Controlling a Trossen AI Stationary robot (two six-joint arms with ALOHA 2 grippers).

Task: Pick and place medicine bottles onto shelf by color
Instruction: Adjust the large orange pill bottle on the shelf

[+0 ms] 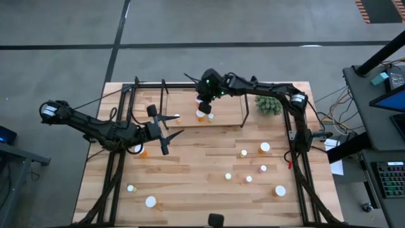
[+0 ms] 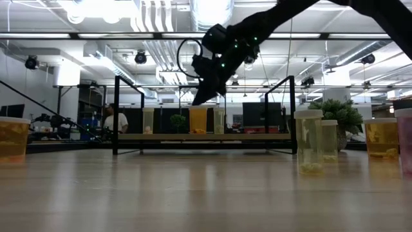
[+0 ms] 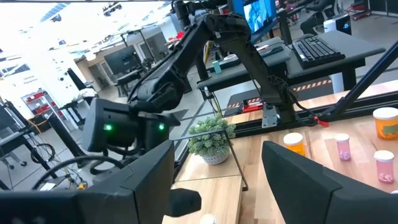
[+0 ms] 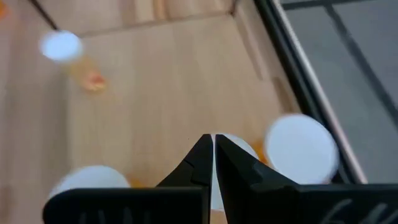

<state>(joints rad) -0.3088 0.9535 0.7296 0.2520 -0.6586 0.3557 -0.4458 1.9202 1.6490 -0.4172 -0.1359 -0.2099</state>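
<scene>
Orange bottles (image 1: 201,116) stand on shelf (image 1: 228,117) under right pincer (image 1: 204,101), fingers pressed together, empty. Left pincer (image 1: 166,134) spread wide, empty, over table (image 1: 190,171). Risk: descending closed tips topple shelved bottles.

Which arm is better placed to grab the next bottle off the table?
Left. The left gripper hangs open above the table beside an orange bottle, while the right gripper is shut over the shelf.
</scene>
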